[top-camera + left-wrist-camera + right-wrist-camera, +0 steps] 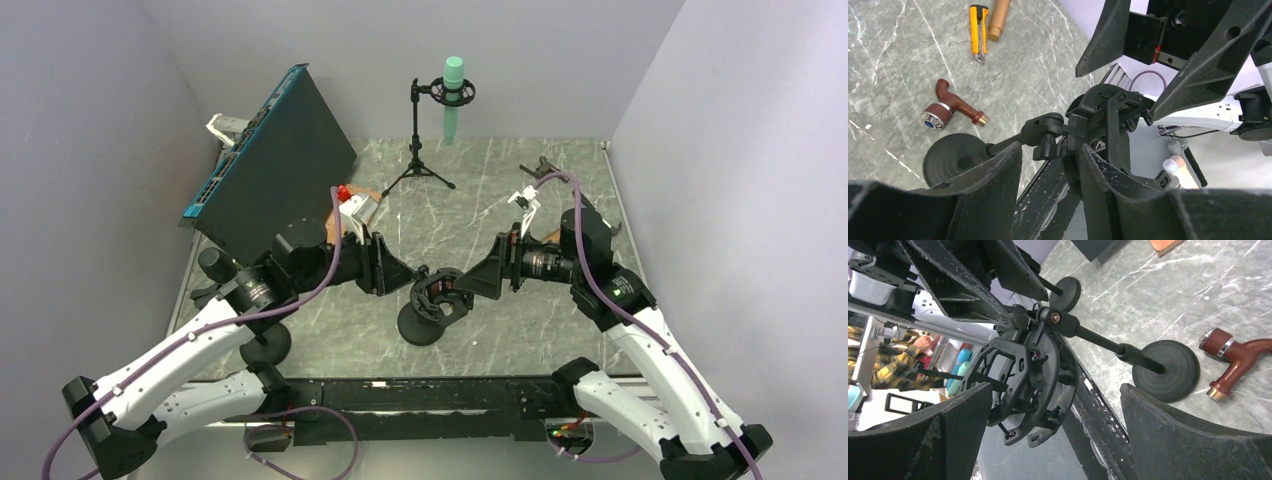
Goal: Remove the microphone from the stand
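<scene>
A green microphone point(453, 95) hangs in a shock mount on a black tripod stand point(417, 150) at the back of the table, far from both grippers. Both grippers meet at a short black desk stand point(425, 325) with a round base point(1168, 370); its shock mount ring point(1023, 385) shows no microphone inside. My left gripper point(1050, 147) is open but narrowed, its fingertips either side of that stand's swivel knob point(1048, 142) with small gaps showing. My right gripper point(1055, 387) is wide open, and the shock mount ring lies between its fingers without touching them.
A dark flat box point(270, 165) leans at the back left. A red-brown pipe-shaped object point(950, 107), a yellow utility knife point(978, 30) and a tan cylinder point(998, 20) lie on the marble table. Another round black base point(265, 345) sits by the left arm.
</scene>
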